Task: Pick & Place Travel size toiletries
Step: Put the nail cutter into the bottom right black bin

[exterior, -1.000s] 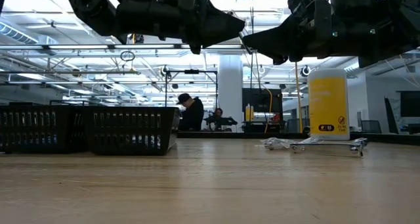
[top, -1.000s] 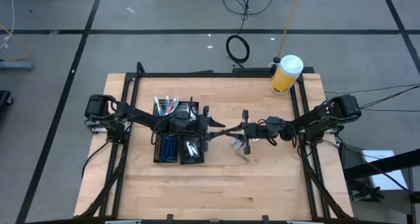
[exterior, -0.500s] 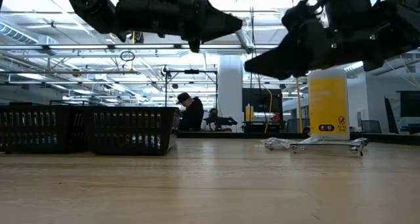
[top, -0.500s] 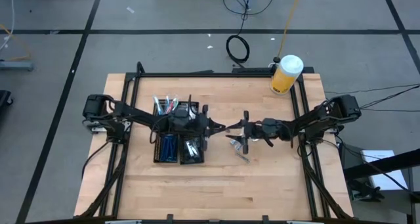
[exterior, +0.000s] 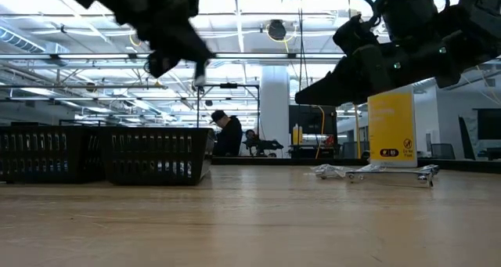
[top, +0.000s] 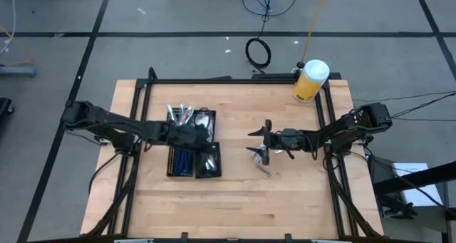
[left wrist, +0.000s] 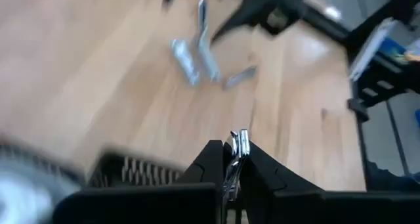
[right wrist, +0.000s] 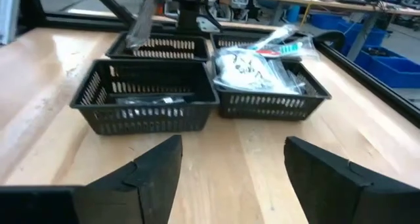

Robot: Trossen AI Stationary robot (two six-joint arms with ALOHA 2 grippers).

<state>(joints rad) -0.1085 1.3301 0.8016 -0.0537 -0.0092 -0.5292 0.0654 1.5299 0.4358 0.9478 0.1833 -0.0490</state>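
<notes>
While its two dark fingers press together on a thin silvery tube (left wrist: pixel 236 159), the left gripper (top: pixel 201 131) hangs above the black plastic four-compartment tray (top: pixel 173 169), over the side of it that faces the table's middle. In the left wrist view the tube stands up between the fingertips, and the tray's slotted wall shows to the left of them. The left arm reaches in from the table's left edge, stretched low across the wood.

The right gripper (top: pixel 258 139) has its jaws spread wide with nothing between them; in the right wrist view the two fingers (right wrist: pixel 154 175) frame bare wood, and the tray sits beyond them. This gripper hovers near the table's middle, just beside a small cluster of silvery tubes (top: pixel 259 161) lying loose on the pale wooden table (top: pixel 285 207). The low view shows the same tubes flat on the surface, in front of the yellow jar.

Inside the tray, the compartments hold blue razor-like pieces (top: pixel 183 159), white-clear packets (top: pixel 208 162), and thin white, green and pink sticks (top: pixel 181 114) that poke past its far rim.

A big yellow jar with a white lid (top: pixel 311 80) stands upright at the far right corner of the table, well apart from both grippers.
</notes>
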